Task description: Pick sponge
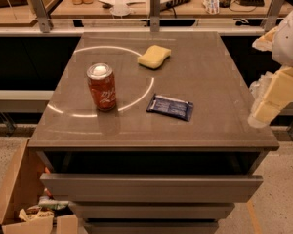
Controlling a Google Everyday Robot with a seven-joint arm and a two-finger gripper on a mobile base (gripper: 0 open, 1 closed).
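Note:
The sponge (154, 56), a pale yellow foam block with rounded corners, lies flat on the far middle of the brown table top (210, 82), on the white circle line. My gripper (269, 101) hangs at the right edge of the view, beside and just off the table's right edge. It is far from the sponge, to its right and nearer the camera, and it touches nothing on the table.
A red soda can (101, 87) stands upright on the left of the table. A flat dark blue packet (170, 107) lies in front of the sponge. Drawers sit under the table top. A cardboard box (19, 199) stands on the floor at left. A cluttered desk and rail run behind.

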